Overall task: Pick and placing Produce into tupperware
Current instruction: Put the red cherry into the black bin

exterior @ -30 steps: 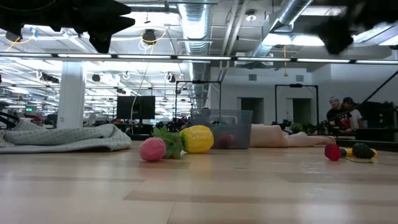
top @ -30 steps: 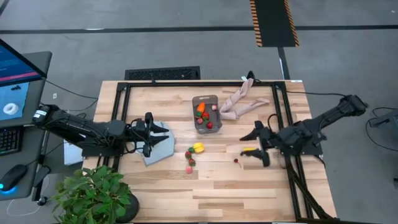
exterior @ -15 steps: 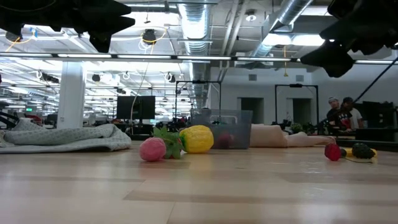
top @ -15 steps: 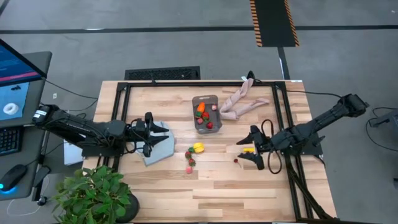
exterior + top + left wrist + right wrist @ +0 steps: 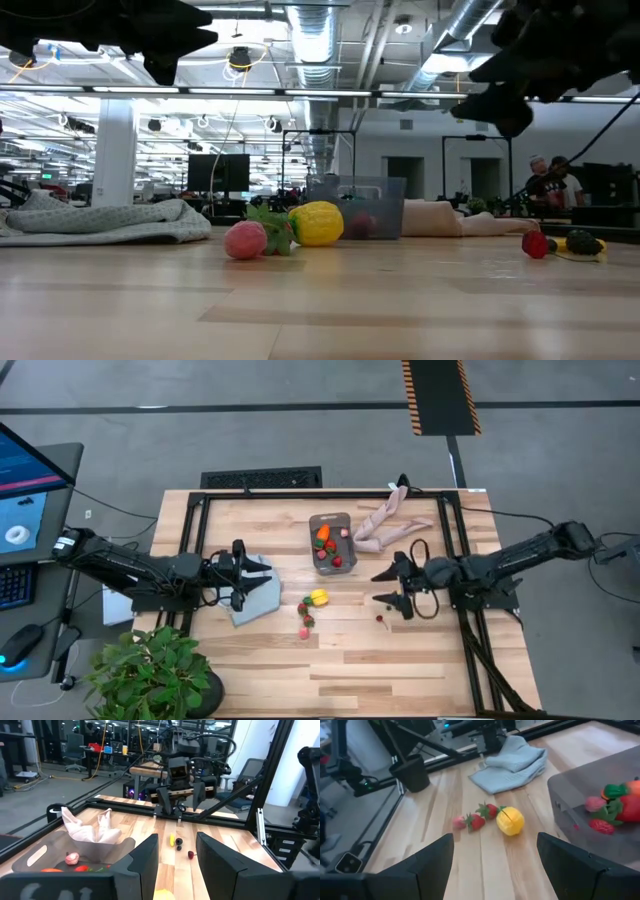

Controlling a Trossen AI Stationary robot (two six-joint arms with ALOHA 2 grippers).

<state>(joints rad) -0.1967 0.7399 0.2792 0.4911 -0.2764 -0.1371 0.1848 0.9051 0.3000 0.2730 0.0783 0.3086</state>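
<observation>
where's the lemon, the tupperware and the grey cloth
lemon (image 5: 510, 820), right wrist view, middle of its yellow body
tupperware (image 5: 316, 521), high view, bare floor near its far rim
grey cloth (image 5: 512, 761), right wrist view, middle of the folds

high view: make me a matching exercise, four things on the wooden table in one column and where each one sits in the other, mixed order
Things:
1. yellow toy lemon
2. orange toy carrot with green top
3. folded grey-blue cloth
4. small dark red berry

Places:
a. inside the clear-greyish plastic tub
b. on bare wood below the open right gripper
c. by the left gripper
d. mid-table, beside strawberries

Pairs: 1-d, 2-a, 3-c, 4-b
</observation>
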